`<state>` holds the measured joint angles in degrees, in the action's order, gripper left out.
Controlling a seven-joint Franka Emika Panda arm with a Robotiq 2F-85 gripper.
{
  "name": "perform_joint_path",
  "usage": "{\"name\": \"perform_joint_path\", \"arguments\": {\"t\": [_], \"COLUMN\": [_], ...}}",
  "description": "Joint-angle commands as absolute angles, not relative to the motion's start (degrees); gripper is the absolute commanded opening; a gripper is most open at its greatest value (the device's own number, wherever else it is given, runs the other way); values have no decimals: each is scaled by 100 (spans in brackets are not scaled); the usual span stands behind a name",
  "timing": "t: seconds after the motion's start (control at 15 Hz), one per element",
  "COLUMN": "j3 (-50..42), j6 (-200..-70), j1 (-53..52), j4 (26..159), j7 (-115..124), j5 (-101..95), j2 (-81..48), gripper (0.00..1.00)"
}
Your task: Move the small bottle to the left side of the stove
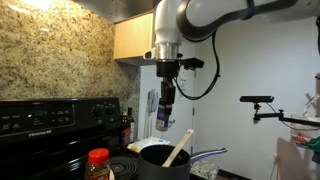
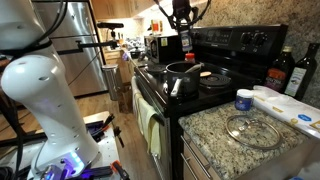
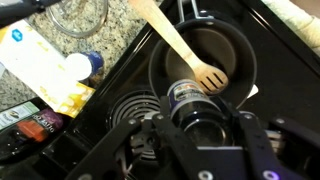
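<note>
My gripper [image 1: 165, 92] hangs above the stove and is shut on the small dark bottle [image 1: 163, 113] with a white and blue label. In the wrist view the bottle [image 3: 188, 99] sits between the jaws [image 3: 192, 118], over the near rim of a black pot. In an exterior view the gripper [image 2: 183, 22] holds the bottle [image 2: 185, 43] high above the cooktop. The stove is black, with a raised back panel of knobs [image 1: 60, 115] seen in both exterior views [image 2: 245, 42].
A black pot [image 3: 205, 50] with a wooden spoon [image 3: 180, 45] sits on a burner below. A red-lidded spice jar [image 1: 97, 162] stands on the stove. A white-capped blue jar [image 2: 243, 99], a glass lid [image 2: 250, 128] and dark bottles [image 2: 285, 70] are on the granite counter.
</note>
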<state>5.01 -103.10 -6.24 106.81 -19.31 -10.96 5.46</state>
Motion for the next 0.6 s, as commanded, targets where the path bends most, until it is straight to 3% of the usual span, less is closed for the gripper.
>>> {"name": "perform_joint_path", "arguments": {"t": [0.0, 0.53], "j3": [832, 1471], "j6": [-10052, -11125], "j1": [-882, -1451], "j4": [10618, 10698], "j7": [-1446, 89], "j5": [-1073, -980], "j2": [533, -400], "gripper": [24, 24]}}
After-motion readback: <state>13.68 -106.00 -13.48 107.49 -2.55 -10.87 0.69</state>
